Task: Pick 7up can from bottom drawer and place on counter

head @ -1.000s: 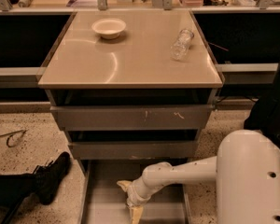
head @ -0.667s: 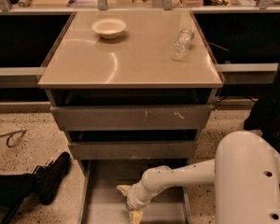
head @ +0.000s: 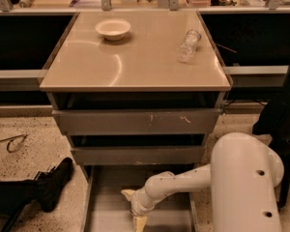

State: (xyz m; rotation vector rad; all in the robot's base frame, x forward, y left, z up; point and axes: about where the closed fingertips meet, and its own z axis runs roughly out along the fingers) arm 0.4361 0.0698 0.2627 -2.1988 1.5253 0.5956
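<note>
Gripper down in bottom drawer, midway between 2 side walls, open and empty

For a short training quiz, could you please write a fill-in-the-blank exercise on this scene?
1. The gripper is inside the one drawer pulled open, the ____ of three.
2. On the counter, the clear plastic bottle lies on its ____.
3. The bowl on the counter is ____ in colour.
Missing words: bottom; side; white.
</note>
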